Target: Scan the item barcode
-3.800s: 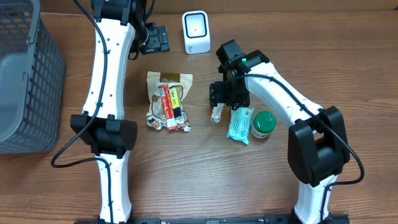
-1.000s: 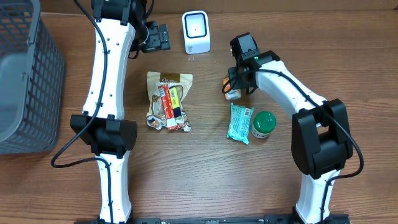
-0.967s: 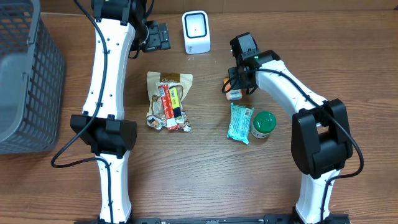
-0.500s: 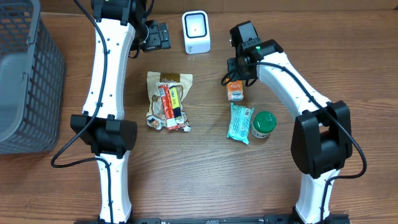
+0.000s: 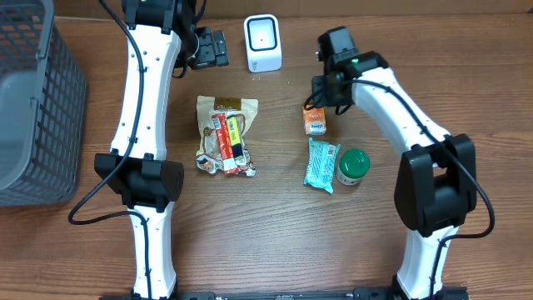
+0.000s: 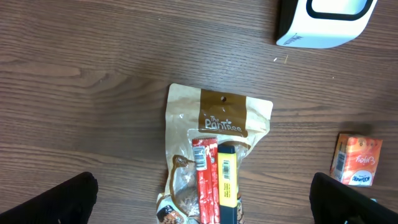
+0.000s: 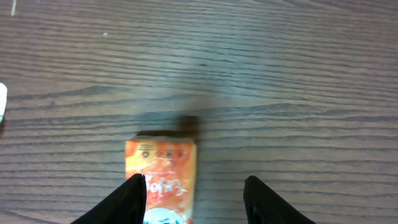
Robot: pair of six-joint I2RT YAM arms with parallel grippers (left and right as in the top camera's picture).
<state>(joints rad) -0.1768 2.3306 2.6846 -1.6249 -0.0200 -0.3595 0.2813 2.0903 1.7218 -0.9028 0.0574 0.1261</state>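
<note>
A small orange box lies flat on the table, below and to the right of the white scanner. My right gripper hangs just above the box's far end, open and holding nothing. In the right wrist view the box lies under the left finger, while the right gripper spans mostly bare wood. My left gripper is open, near the scanner's left. In the left wrist view the left gripper is high over a snack bag, with the box and the scanner at the right.
The snack bag with red and yellow bars lies at the table's middle. A teal packet and a green-lidded jar sit just below the orange box. A grey mesh basket stands at the left edge.
The right gripper carried the orange box toward the scanner, then let it go. The box now lies flat on the table, and the gripper has moved up and right. The left arm is still.
</note>
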